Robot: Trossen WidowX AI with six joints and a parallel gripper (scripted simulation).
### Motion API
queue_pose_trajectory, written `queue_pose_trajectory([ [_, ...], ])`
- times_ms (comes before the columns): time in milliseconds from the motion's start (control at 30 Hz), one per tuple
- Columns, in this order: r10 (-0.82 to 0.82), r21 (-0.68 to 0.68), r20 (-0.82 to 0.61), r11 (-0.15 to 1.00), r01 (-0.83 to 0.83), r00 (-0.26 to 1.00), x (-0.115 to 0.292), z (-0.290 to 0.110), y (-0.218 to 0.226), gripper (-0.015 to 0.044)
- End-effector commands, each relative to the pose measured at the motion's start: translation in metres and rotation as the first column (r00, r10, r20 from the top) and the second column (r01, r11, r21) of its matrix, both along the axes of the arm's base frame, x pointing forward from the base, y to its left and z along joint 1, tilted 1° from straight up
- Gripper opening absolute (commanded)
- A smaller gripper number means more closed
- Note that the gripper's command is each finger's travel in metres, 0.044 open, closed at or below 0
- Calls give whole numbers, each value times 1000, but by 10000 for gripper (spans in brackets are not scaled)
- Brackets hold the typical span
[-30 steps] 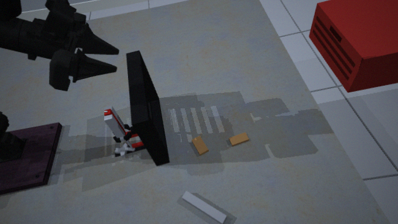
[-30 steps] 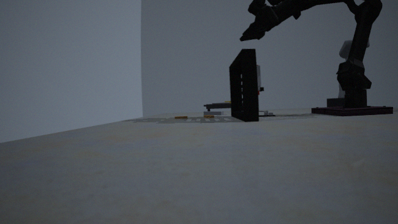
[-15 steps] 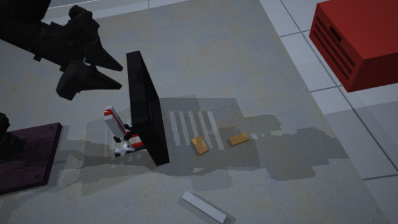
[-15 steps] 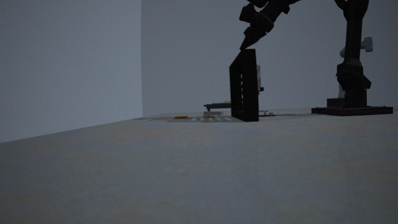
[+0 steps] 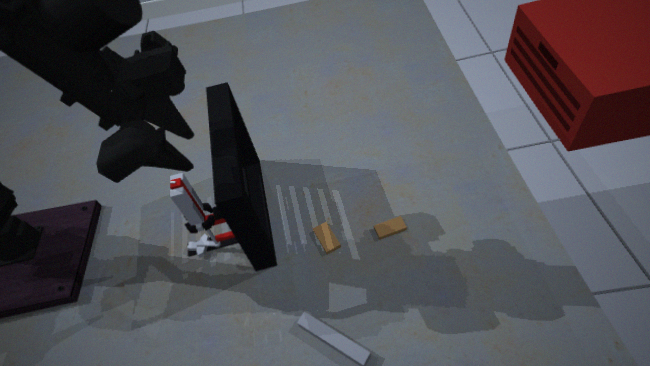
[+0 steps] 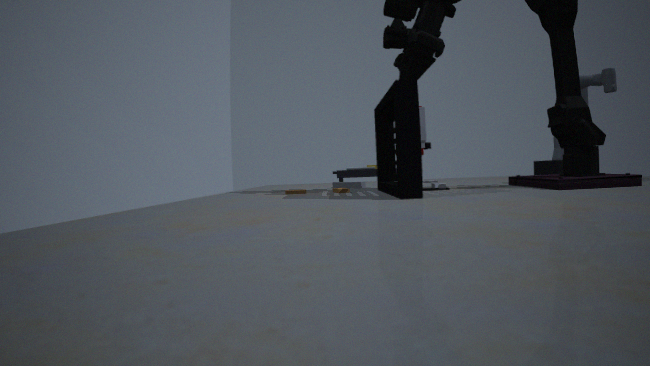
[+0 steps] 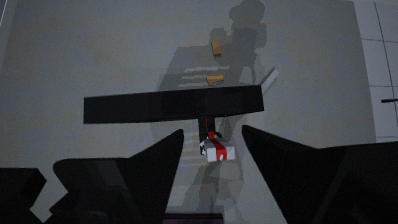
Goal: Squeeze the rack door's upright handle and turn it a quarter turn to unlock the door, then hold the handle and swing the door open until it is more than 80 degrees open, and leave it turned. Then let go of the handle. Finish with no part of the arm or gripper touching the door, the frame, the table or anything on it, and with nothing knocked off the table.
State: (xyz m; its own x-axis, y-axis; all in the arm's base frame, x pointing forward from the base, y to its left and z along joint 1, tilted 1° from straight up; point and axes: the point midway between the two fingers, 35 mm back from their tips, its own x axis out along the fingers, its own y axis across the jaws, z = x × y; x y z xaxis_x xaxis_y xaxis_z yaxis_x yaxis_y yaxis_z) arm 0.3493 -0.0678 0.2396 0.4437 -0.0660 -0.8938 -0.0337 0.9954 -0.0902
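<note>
The black rack frame [image 5: 223,165] [image 6: 410,145] [image 7: 150,107] stands upright on the table. Its door shows no visible swing out of the frame; the door's face is mostly hidden. The white and red handle [image 5: 189,202] [image 6: 423,125] [image 7: 228,153] stands upright on the rack's arm-facing side, near one end. My gripper [image 5: 192,151] [image 7: 212,131] is open and empty. It points down above the handle, with the handle showing between and below the fingertips in the wrist view, not touched. In the exterior view the fingertips are hidden behind the frame.
Two orange blocks [image 5: 327,237] [image 5: 390,227] [image 6: 341,190] [image 6: 296,192] [image 7: 215,78] [image 7: 216,48] lie behind the rack. A grey bar [image 5: 334,338] [image 7: 270,81] lies off its handle end. The arm's purple base plate [image 5: 60,265] [image 6: 540,182] is on the handle side. A red box [image 5: 610,55] stands beyond the table.
</note>
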Motion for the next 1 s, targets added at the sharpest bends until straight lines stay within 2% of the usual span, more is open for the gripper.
queue_pose_trajectory([
  [0, 3, 12, -66, 1000, -3, 998, -3, -2, -4, 296],
  [467, 20, 75, -328, 997, 5, 945, -22, -9, -18, 296],
  [967, 18, 75, -354, 997, 10, 935, -20, -26, -19, 296],
])
